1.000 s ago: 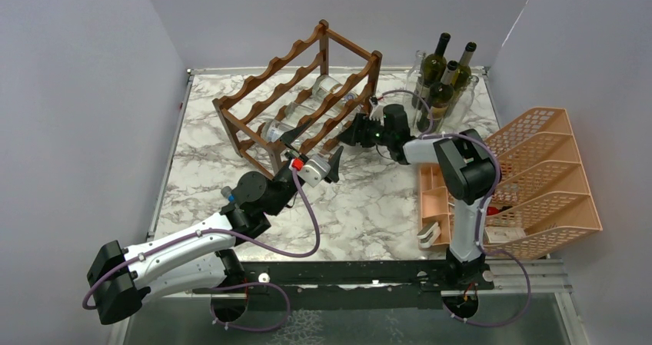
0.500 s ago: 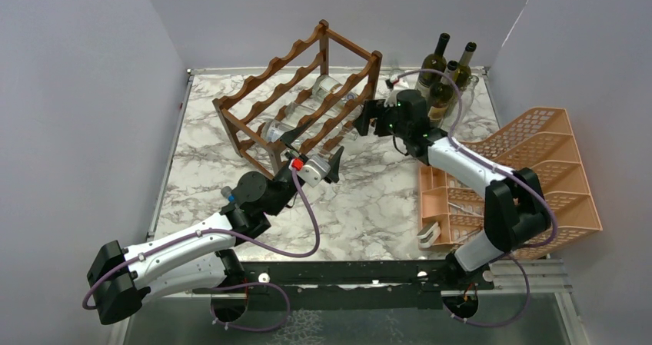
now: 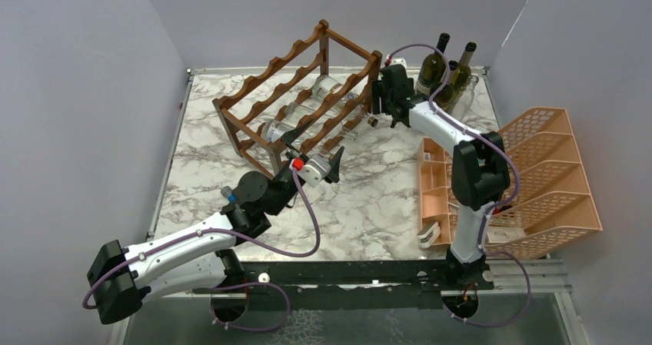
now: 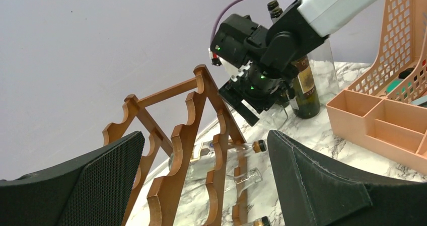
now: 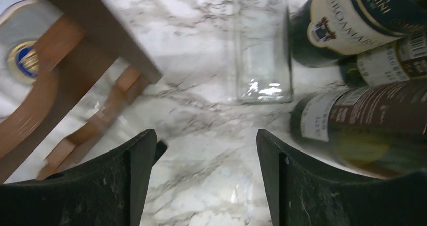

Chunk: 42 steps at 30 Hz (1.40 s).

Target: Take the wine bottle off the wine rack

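Observation:
The dark brown wooden wine rack (image 3: 296, 50) stands at the back of the marble table, angled. Several clear bottles (image 3: 309, 104) lie in it, necks pointing toward the front right. My left gripper (image 3: 315, 151) is open and empty in front of the rack. In the left wrist view (image 4: 204, 135) the rack (image 4: 194, 110) and a clear bottle with a capped neck (image 4: 221, 153) lie between its fingers, farther off. My right gripper (image 3: 377, 105) is open and empty by the rack's right corner post. The right wrist view (image 5: 201, 180) shows bare marble between its fingers and the rack post (image 5: 95, 29) at upper left.
Dark wine bottles (image 3: 434, 67) and a clear glass bottle (image 5: 262, 40) stand at the back right, close to my right gripper. They show as labelled dark bottles (image 5: 347, 19) in the right wrist view. An orange plastic organiser (image 3: 530, 176) fills the right side. Grey walls enclose the table.
My right arm has swung from the rack's front right side back to its rear right corner, near the standing bottles. My left arm has not moved.

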Each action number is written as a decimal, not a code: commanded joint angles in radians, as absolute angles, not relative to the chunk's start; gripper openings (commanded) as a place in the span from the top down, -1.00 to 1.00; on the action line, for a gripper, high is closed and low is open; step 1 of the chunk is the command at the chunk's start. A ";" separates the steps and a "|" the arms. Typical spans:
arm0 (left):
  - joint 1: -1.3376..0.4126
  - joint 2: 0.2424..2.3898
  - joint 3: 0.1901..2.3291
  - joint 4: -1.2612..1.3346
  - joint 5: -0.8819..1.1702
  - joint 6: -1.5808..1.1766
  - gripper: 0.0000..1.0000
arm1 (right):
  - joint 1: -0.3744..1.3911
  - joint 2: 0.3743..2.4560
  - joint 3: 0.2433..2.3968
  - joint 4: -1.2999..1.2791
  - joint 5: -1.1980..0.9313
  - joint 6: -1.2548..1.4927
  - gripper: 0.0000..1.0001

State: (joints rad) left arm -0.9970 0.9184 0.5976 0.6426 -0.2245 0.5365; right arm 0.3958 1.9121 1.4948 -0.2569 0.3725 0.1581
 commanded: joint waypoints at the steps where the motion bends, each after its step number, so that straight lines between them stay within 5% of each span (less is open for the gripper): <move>1: -0.999 0.908 0.584 0.670 -0.212 0.536 -0.99 | 0.360 2.034 1.668 -0.374 0.512 0.124 -0.50; 10: -0.999 0.902 0.584 0.670 -0.222 0.546 -0.99 | 0.321 2.278 1.947 -0.471 0.580 0.060 -0.53; 30: -0.999 0.897 0.584 0.670 -0.225 0.550 -0.99 | 0.279 2.390 1.991 -0.472 0.500 0.055 -0.63; 42: -0.999 0.896 0.584 0.669 -0.219 0.545 -0.99 | 0.291 2.241 1.807 -0.501 0.369 0.154 -0.03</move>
State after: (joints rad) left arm -0.9970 0.9161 0.5976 0.6426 -0.2249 0.5434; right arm 0.2802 2.3394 1.9072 -0.4526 0.4541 0.0834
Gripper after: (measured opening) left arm 0.992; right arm 0.618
